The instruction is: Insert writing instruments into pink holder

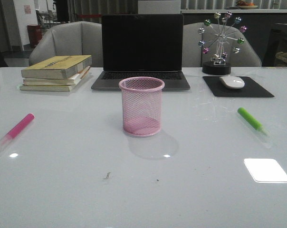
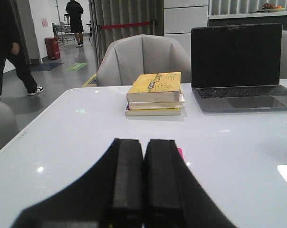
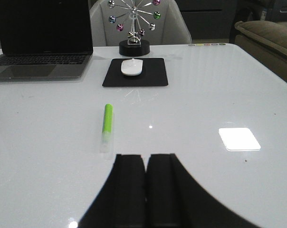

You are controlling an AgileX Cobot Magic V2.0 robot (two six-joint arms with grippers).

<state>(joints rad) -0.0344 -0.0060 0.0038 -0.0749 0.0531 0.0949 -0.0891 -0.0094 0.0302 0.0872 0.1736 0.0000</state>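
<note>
ok so everything's placed around the pink holder [image 1: 141, 106], which stands upright mid-table, empty as far as I can see through the mesh. Well off to its left lies the pink marker [image 1: 18, 129], flat on the white table [image 1: 77, 190], clear cap end toward the camera. Behind and left of the holder there's a stack of books [image 1: 57, 72], and directly behind it an open laptop [image 1: 141, 51] with a dark screen. Right of the holder, well apart, the green marker [image 1: 252, 121] lies flat too. Behind that, a mouse [image 1: 232, 81] on a black pad. Left gripper [image 2: 143, 185] has its fingers pressed together holding nothing, right gripper [image 3: 146, 190] same, both hanging above the table
</note>
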